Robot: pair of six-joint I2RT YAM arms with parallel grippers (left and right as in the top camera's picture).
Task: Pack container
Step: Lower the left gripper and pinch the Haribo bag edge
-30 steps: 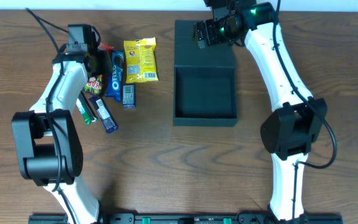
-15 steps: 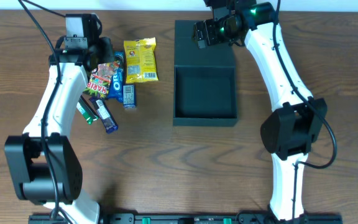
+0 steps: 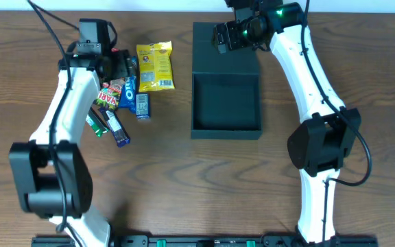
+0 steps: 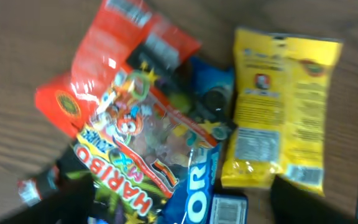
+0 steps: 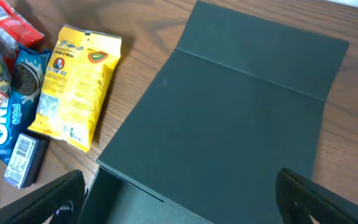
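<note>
**Haribo let go, box still empty**

Nearest you, the container (image 3: 225,132) sat open, nothing inside. Further back, your left gripper (image 3: 120,67) had swung over the snack pile (image 3: 125,89), fingers spread wide. The Haribo packet (image 4: 135,143) had shifted slightly: gripped, then let go, I'd judge. Farthest, the right gripper (image 3: 221,36) hung wide over the lid flap (image 3: 225,53), unmoved.

dark teal container (image 3: 225,104), yellow packet (image 3: 155,66)

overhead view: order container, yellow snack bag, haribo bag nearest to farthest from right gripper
1. container, its lid right under the right gripper
2. yellow snack bag, beside the container's lid
3. Haribo bag, farthest, past the yellow bag
</note>
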